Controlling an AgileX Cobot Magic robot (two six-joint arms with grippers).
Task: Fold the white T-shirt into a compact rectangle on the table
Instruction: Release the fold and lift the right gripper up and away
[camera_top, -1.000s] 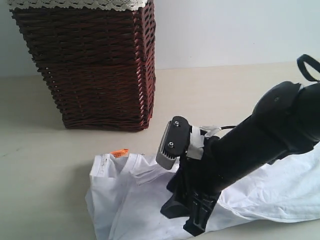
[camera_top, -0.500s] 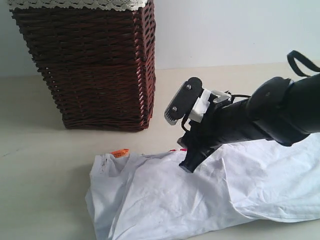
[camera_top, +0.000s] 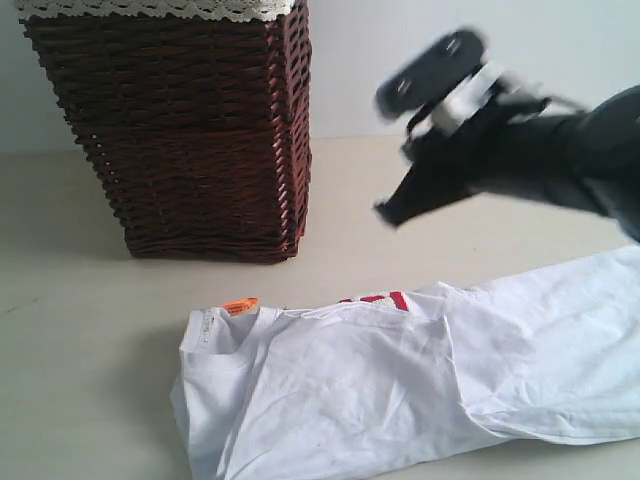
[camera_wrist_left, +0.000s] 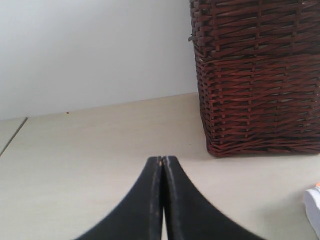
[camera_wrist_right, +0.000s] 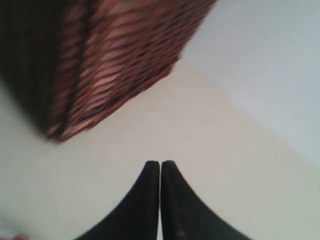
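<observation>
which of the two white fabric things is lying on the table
The white cotton T-shirt with the small orange neck tag; it lies crumpled on the beige table. The white lace edging sits atop the brown wicker basket.

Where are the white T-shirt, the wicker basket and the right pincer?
white T-shirt (camera_top: 400, 390), exterior view, middle of its body
wicker basket (camera_top: 190, 140), exterior view, front woven wall
right pincer (camera_wrist_right: 160, 164), right wrist view, between its closed tips

We see a plain white cotton T-shirt (camera_top: 400, 390) with red lettering (camera_top: 398, 300) and a small orange neck tag (camera_top: 239, 306), a dark reddish-brown woven wicker basket (camera_top: 190, 130) edged with white lace (camera_top: 150, 8), and a pale cream-beige flat surface (camera_top: 80, 330).
</observation>
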